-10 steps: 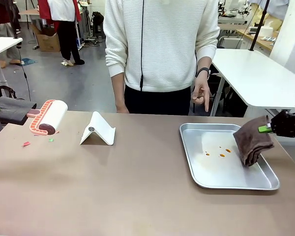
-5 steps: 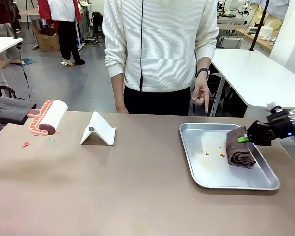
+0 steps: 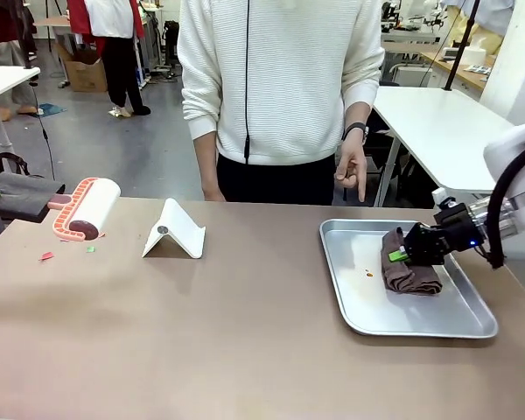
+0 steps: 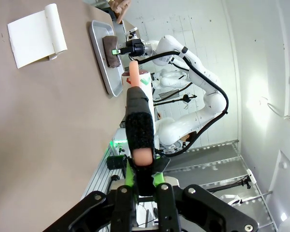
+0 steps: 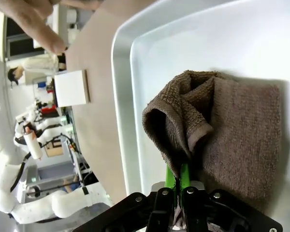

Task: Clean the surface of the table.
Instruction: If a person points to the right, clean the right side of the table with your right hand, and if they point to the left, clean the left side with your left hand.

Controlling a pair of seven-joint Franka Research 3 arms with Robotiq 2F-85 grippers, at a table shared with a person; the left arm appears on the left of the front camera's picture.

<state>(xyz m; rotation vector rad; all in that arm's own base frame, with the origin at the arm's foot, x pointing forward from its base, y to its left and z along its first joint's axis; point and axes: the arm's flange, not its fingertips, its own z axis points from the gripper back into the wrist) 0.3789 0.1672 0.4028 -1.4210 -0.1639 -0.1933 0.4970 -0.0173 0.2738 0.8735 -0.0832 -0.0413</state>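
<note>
Counter (image 3: 245,350) surface, matte brownish-tan, is stretching broad and flat under everything else. Being rigid, heavy and fixed, it is asking for strokes across its face rather than any hold, and its smooth skin is probably giving up loose bits easily. Small pink and green scraps (image 3: 46,256) are lying near its far left corner, just beside the lint roller (image 3: 87,210). The left end effector (image 4: 141,180) is clamping the roller's handle tight. A white folded stand (image 3: 175,232) is resting nearby. Toward the right a metal tray (image 3: 359,322) is sitting on the counter. Inside it the right end effector (image 3: 401,255) is pinching a soft brown cloth (image 3: 413,276) down onto the tray floor, near an orange spot (image 3: 368,274).
</note>
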